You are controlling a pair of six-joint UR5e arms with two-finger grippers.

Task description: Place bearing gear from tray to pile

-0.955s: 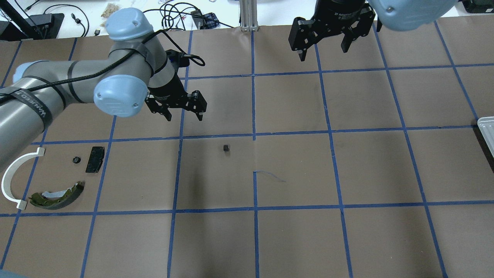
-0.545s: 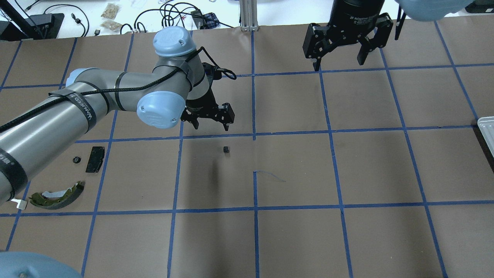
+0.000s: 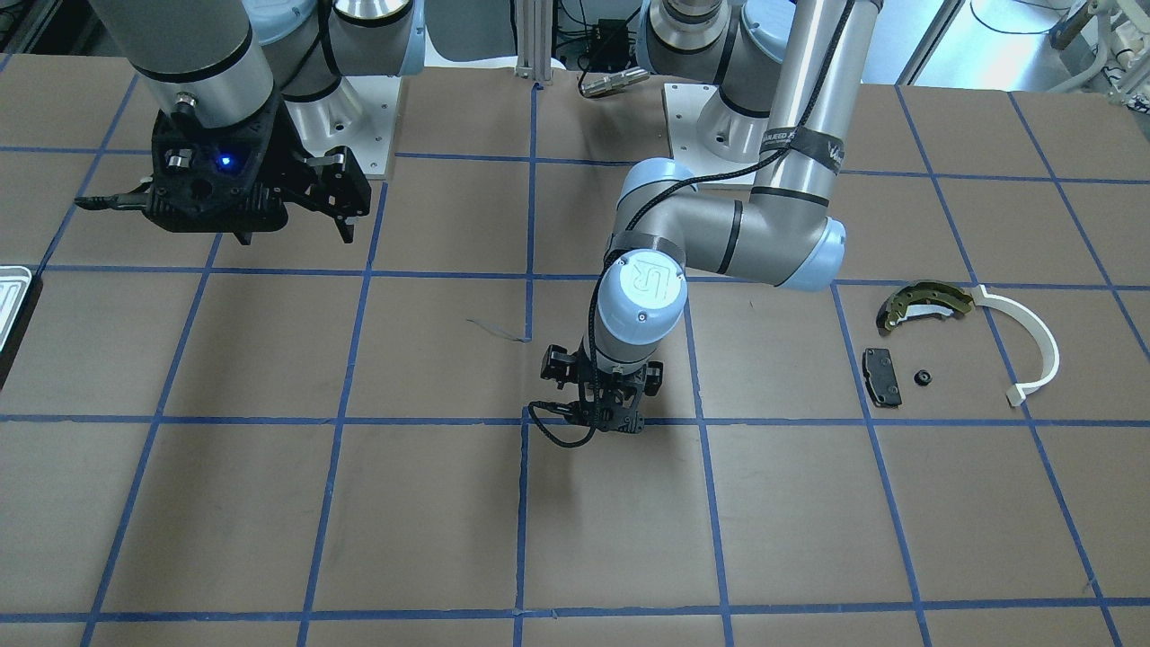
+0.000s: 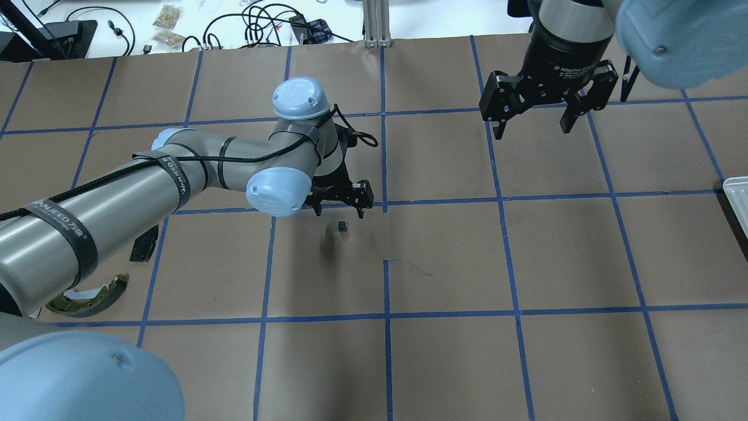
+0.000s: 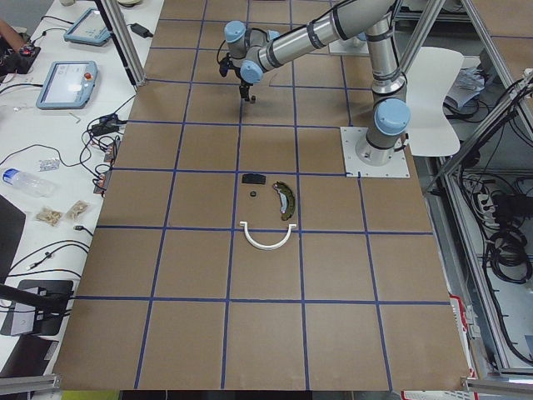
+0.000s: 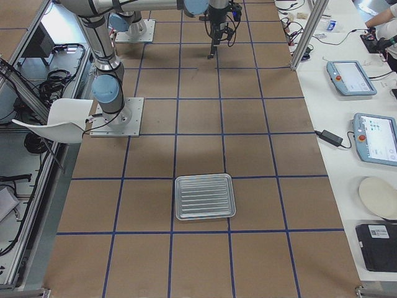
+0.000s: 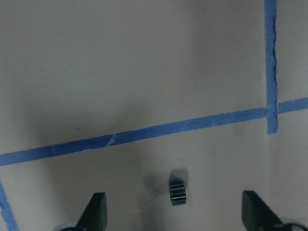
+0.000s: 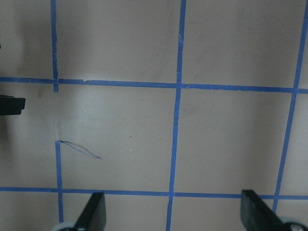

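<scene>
The bearing gear (image 4: 342, 226), small and black, lies on the brown table near the middle, away from the tray (image 4: 737, 202) at the right edge. My left gripper (image 4: 339, 211) is open and hangs just over it. In the left wrist view the gear (image 7: 177, 192) lies between the two open fingers, slightly ahead of the gripper (image 7: 175, 214). The pile is at the far left: olive-gold brake shoe (image 3: 925, 301), white arc strip (image 3: 1033, 346), black pad (image 3: 881, 376). My right gripper (image 4: 532, 130) is open and empty, high over the back right.
A small black round part (image 3: 921, 377) lies beside the black pad. The left arm covers part of the pile in the overhead view. Blue tape lines grid the table. The ribbed tray (image 6: 205, 196) holds nothing visible. A thin blue scrap (image 4: 409, 266) lies right of the gear.
My left arm has swung right and down, bringing its open gripper over the gear. The right gripper has moved right and nearer in the overhead view. The gear has not moved.
</scene>
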